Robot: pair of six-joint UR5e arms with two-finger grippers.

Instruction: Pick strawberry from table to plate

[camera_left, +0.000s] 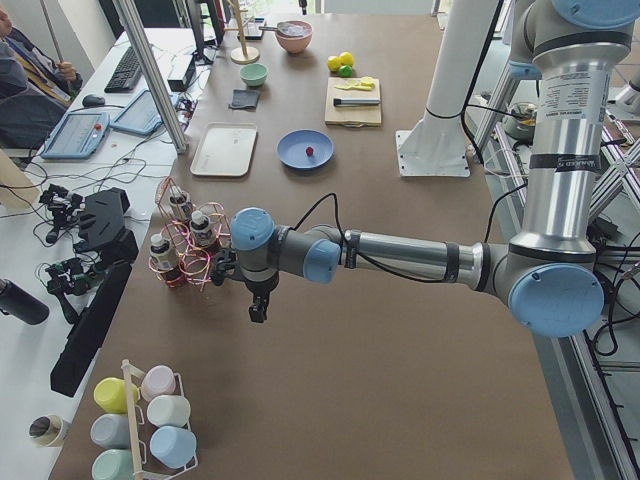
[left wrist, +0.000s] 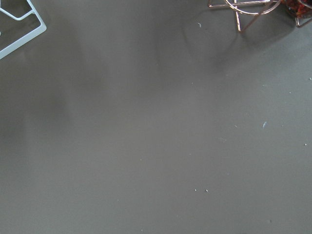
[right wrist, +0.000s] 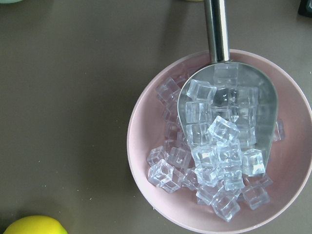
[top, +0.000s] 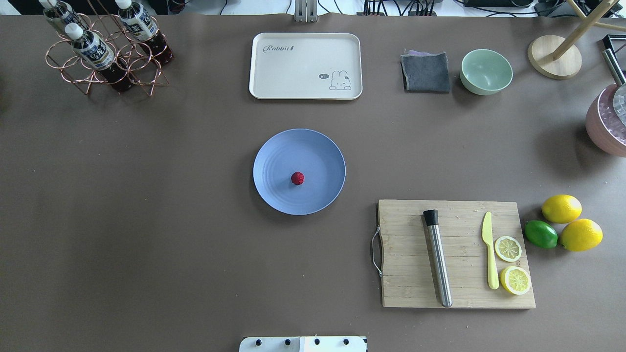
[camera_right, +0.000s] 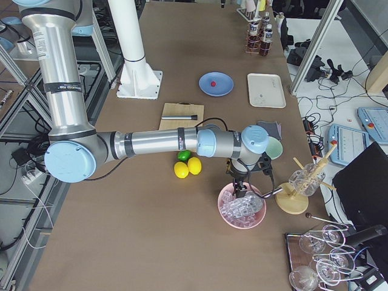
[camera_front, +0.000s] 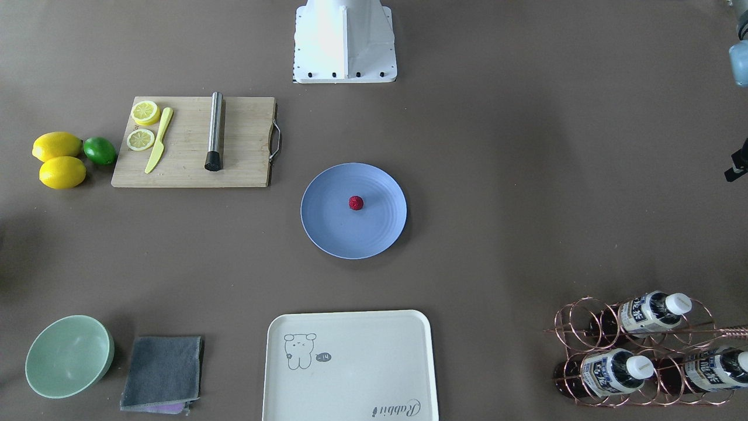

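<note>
Front-facing view: the strawberry (camera_front: 356, 203) rests on the plate (camera_front: 327, 234), near its centre. Placement appears complete; at most, parking the arms remains.

Overhead view: no gripper is above the plate. The table (top: 146, 195) is matte grey-brown.

Left side view: the left gripper (camera_left: 258, 316) hangs well apart from the plate, by a bottle rack (camera_left: 185, 245). Its fingers are open. A person sits at a side desk.

Right side view: the right gripper (camera_right: 237, 191) hangs well apart from the plate, over a pink bowl (camera_right: 223, 212) of ice. Its fingers are open.

Wrist views: no fingers visible.
</note>
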